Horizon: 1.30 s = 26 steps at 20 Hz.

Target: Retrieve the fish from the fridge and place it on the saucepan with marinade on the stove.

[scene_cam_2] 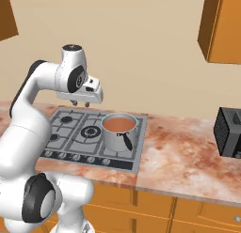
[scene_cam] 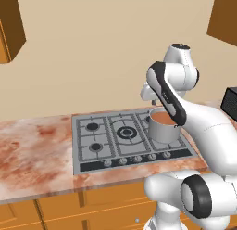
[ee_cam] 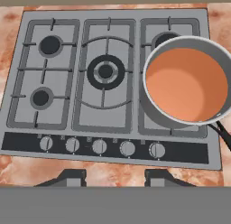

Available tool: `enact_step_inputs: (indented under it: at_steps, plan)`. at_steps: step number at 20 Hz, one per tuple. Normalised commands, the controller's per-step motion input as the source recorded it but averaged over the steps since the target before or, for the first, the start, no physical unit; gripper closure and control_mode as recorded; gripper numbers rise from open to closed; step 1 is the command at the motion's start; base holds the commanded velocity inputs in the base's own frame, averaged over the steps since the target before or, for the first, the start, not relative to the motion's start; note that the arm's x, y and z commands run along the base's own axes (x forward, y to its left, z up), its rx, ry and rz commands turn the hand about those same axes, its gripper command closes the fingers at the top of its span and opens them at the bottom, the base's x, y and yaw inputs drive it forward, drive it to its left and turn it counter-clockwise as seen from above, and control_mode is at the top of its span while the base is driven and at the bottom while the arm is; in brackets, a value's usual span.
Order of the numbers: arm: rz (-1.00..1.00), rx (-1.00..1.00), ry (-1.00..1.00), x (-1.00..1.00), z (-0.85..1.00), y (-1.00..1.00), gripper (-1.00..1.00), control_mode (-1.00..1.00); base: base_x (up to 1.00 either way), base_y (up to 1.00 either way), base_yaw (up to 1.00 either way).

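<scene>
A: Five burners on that big stove, and the saucepan sits on its right side, full of orange marinade

B: The gripper hangs above the stove, left of the pan. Fingers wide apart, holding nothing. No fish here

stove grey, black burners | saucepan shiny steel | marinade orange | countertop mottled reddish-brown
</scene>
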Motion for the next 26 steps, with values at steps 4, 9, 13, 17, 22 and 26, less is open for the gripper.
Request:
enact_step_inputs:
  at_steps: [4,9,13,17,22,26]
  plan:
    - [0.0,0.0,0.0,0.18,-0.03,0.0,-1.0,-1.0,0.0,0.0,0.0]
    - [0.0,0.0,0.0,0.0,0.0,0.0,-1.0,1.0,0.0,0.0,0.0]
    - [0.0,0.0,0.0,0.0,0.0,0.0,-1.0,1.0,-0.51,0.0,0.21]
    - [0.0,0.0,0.0,0.0,0.0,0.0,-1.0,1.0,-0.81,0.0,0.69]
    - [0.0,0.0,0.0,0.0,0.0,0.0,-1.0,1.0,-0.46,-0.03,0.86]
    - [0.0,0.0,0.0,0.0,0.0,0.0,-1.0,1.0,-0.11,0.0,0.95]
